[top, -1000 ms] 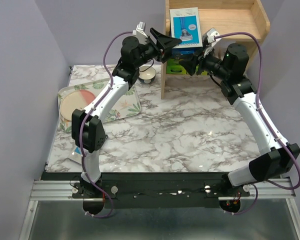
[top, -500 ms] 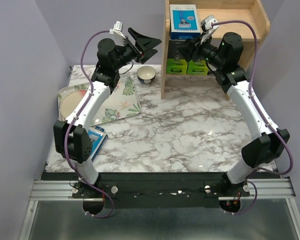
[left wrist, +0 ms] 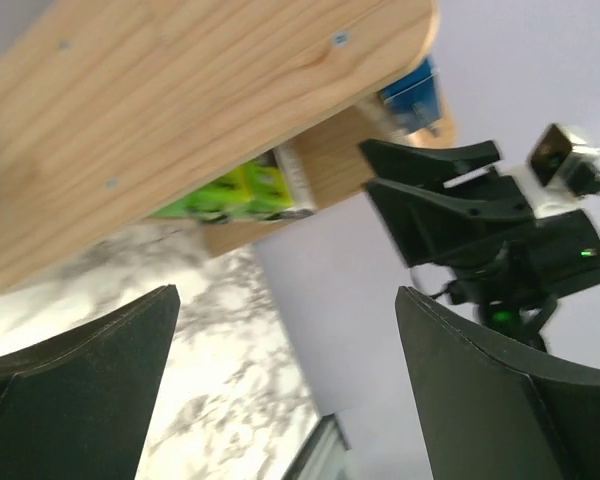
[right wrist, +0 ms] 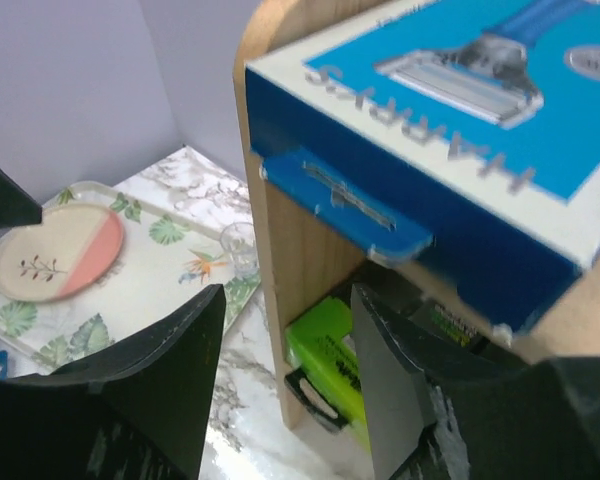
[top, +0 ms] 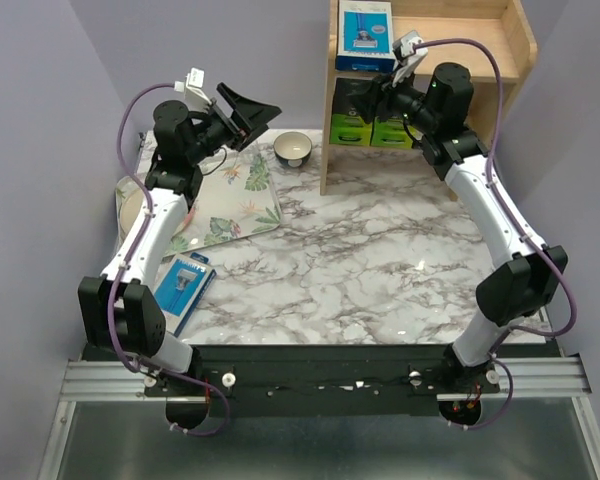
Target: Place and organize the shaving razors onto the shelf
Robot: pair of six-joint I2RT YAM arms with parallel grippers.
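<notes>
The light-wood shelf (top: 515,45) stands at the far right. One blue-and-white razor pack (top: 367,35) lies on its top tier, and it also shows in the right wrist view (right wrist: 450,110). Two black boxes with lime-green ends (top: 372,128) sit side by side on the lower tier. A second blue-and-white pack (top: 183,285) lies on the table at the near left. The white boxes are out of view. My left gripper (top: 252,108) is open and empty, in the air left of the shelf. My right gripper (top: 365,100) is open and empty at the shelf's left front.
A floral tray (top: 242,205) with a pink plate (right wrist: 55,250) lies at the far left under my left arm. A small bowl (top: 293,148) stands between the tray and the shelf's side panel (top: 327,150). A small glass (right wrist: 238,240) stands at the tray's back edge.
My left arm has swung back to the left, away from the shelf, uncovering the pack on the table. The top-tier blue pack lies further back. My right gripper has moved slightly further back.
</notes>
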